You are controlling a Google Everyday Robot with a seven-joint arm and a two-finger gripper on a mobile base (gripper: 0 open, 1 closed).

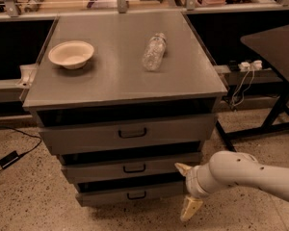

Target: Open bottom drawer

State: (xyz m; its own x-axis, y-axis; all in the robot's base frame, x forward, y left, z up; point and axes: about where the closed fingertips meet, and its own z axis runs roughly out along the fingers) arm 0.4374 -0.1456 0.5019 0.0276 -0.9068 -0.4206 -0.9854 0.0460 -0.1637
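The bottom drawer [130,195] is the lowest, narrowest grey front of the cabinet, with a small black loop handle [136,195] at its centre. It sits nearly flush under the mid-sized drawer [130,168]. My gripper [187,190] hangs at the end of the white arm [245,173] coming from the lower right. It is just right of the bottom drawer's right end, level with it and apart from the handle. Its two cream fingers [190,209] are spread wide and hold nothing.
The cabinet top [120,76] holds a cream bowl [71,54] at the left and a lying clear bottle [154,51]. The tallest drawer [130,134] is uppermost. A black table leg [274,114] and power strip [248,65] stand right. A cable and adapter [9,159] lie left.
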